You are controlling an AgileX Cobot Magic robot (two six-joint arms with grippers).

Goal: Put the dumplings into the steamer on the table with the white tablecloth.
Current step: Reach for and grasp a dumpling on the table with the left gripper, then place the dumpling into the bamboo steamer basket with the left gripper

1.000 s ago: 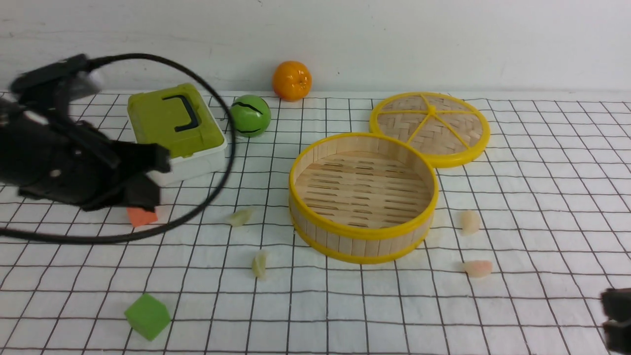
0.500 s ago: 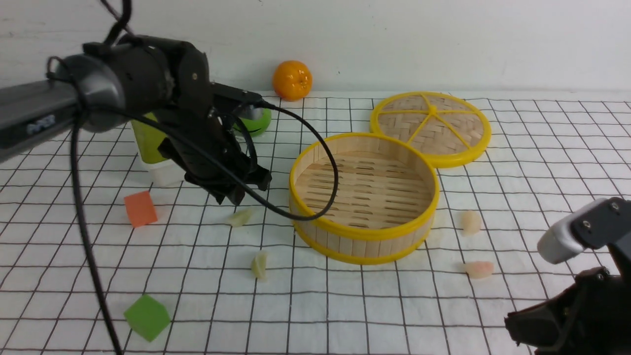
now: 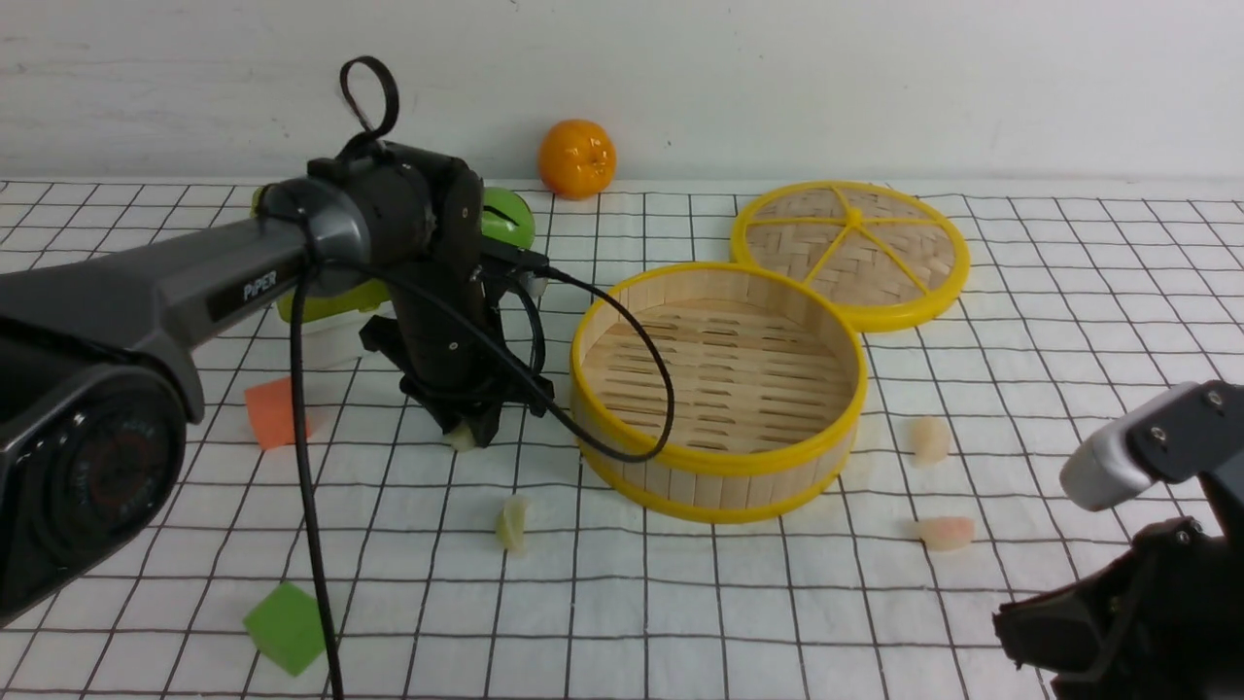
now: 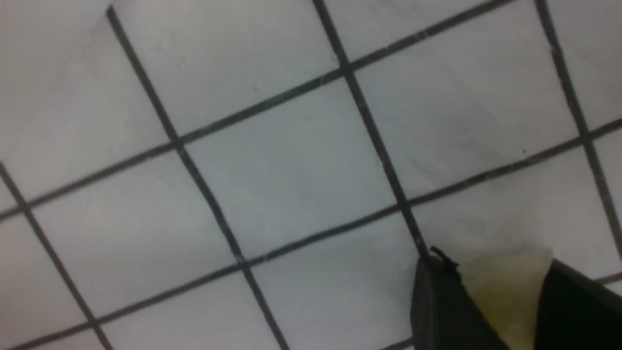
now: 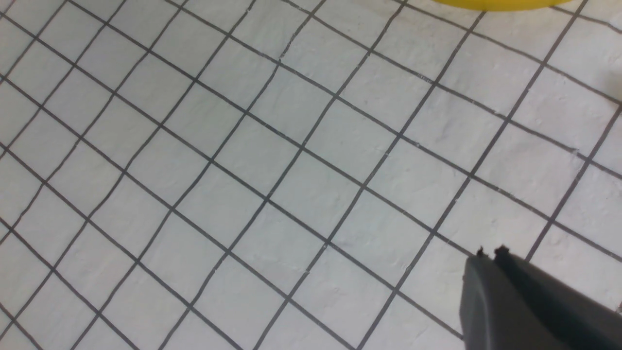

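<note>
The steamer (image 3: 716, 465), a round bamboo basket with yellow rims, stands empty in the middle of the white tablecloth (image 3: 1069, 321). My left gripper (image 3: 466, 435) is down on the cloth just left of it. In the left wrist view the left gripper (image 4: 493, 260) has both fingers against a pale green dumpling (image 4: 505, 287) that still rests on the cloth. Another green dumpling (image 3: 511, 523) lies nearer the front. Two pink-cream dumplings (image 3: 928, 437) (image 3: 943, 530) lie right of the steamer. My right gripper (image 3: 1006, 627) (image 5: 488, 253) hovers shut at the front right, holding nothing.
The woven lid (image 3: 848, 248) lies behind the steamer on its right. An orange (image 3: 576, 157), a green ball (image 3: 510, 216) and a green box (image 3: 321, 301) sit at the back left. An orange cube (image 3: 272, 413) and a green cube (image 3: 287, 627) lie on the left.
My left arm swung in from the far left and came down over the green dumpling beside the steamer, its fingers now around it. My right arm moved left into view at the front right.
</note>
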